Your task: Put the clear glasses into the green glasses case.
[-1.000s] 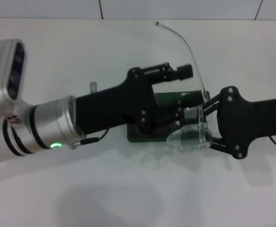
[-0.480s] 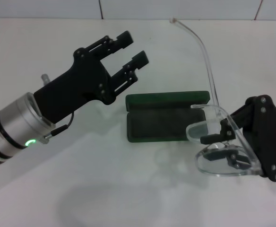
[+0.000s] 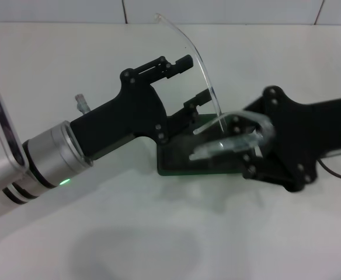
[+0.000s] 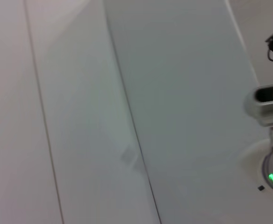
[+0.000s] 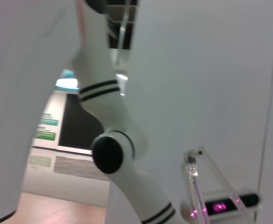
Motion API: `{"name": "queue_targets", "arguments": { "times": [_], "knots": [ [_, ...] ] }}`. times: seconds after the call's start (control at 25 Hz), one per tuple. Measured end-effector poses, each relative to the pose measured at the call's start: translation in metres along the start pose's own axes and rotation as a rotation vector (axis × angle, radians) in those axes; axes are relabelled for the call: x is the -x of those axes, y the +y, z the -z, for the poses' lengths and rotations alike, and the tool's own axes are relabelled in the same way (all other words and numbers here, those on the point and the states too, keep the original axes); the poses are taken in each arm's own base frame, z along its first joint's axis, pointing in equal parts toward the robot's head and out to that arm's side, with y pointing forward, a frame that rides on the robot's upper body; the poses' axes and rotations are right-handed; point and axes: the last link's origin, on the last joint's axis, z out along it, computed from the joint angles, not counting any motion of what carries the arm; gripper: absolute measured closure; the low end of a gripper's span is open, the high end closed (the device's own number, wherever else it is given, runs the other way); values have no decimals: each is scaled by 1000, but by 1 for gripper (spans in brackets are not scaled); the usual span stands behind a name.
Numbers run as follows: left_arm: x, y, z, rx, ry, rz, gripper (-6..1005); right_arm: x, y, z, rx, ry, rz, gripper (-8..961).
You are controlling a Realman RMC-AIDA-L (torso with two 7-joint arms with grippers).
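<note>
While the left gripper (image 3: 191,80) hangs with its two fingers spread above the far left corner of the one green glasses case (image 3: 173,160), that case lies open on the white table (image 3: 129,233). One pair of clear glasses (image 3: 229,137) sits over the case, pinched in the right gripper (image 3: 249,143), one temple arm rising toward the far edge.
</note>
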Motion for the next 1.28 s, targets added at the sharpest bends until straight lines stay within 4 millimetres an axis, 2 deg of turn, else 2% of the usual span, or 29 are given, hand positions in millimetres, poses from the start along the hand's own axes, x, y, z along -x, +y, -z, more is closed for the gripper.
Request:
{"name": "queue_targets", "arguments": {
  "times": [0.16, 0.48, 0.88, 1.28],
  "knots": [
    [-2, 0, -2, 9, 10, -62, 471, -7, -5, -6, -14, 19, -85, 824],
    [-4, -5, -6, -12, 27, -78, 471, -12, -7, -9, 5, 31, -222, 821],
    [-10, -1, -4, 2, 75, -103, 471, -21, -9, 0, -50, 94, -344, 818],
    [-12, 2, -4, 5, 90, -100, 471, -25, -11, 11, -97, 138, -387, 815]
  ]
}}
